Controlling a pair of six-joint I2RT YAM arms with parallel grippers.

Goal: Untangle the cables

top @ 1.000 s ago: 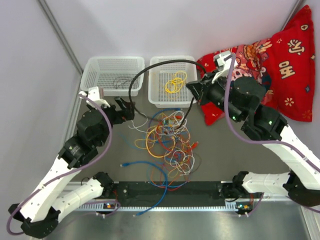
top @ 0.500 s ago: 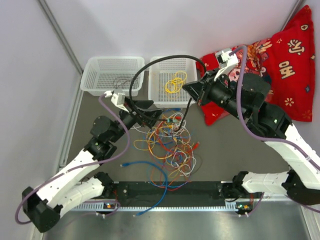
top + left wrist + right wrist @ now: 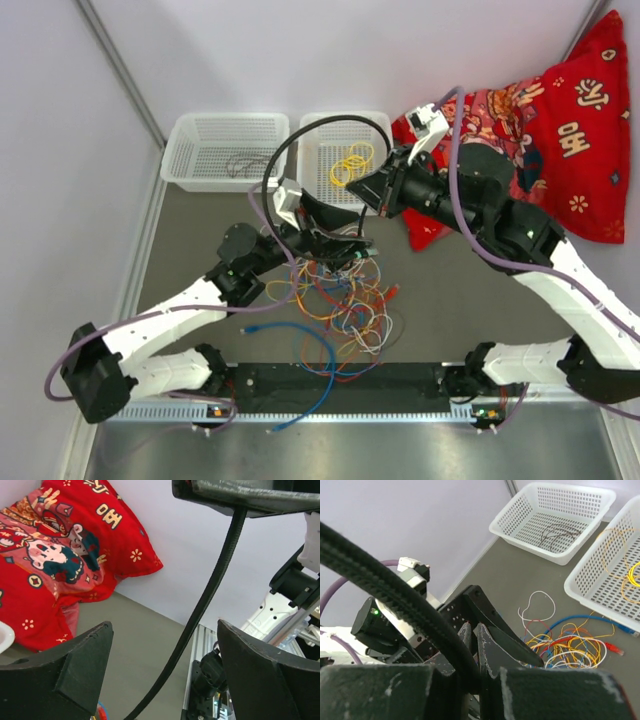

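The cables (image 3: 340, 290) lie in a tangled heap of yellow, orange, blue, white and red loops in the middle of the table; the heap also shows in the right wrist view (image 3: 570, 647). A thick black cable (image 3: 300, 135) arcs high over the baskets. My right gripper (image 3: 373, 192) is shut on it, and in the right wrist view (image 3: 475, 627) the black cable (image 3: 395, 597) runs in between its fingers. My left gripper (image 3: 350, 238) is open above the heap's far edge, just below the right gripper. In the left wrist view (image 3: 163, 625) the black cable (image 3: 210, 587) passes untouched between the wide-open jaws.
Two white baskets stand at the back: the left one (image 3: 190, 135) holds a thin dark wire, the right one (image 3: 312, 195) holds yellow cables (image 3: 350, 165). A red patterned cushion (image 3: 560, 120) lies at the back right. A blue cable (image 3: 300, 340) trails toward the front rail.
My left arm has swung right from beside the left basket to over the heap, under the right gripper. The right gripper has shifted slightly left, still holding the black cable.
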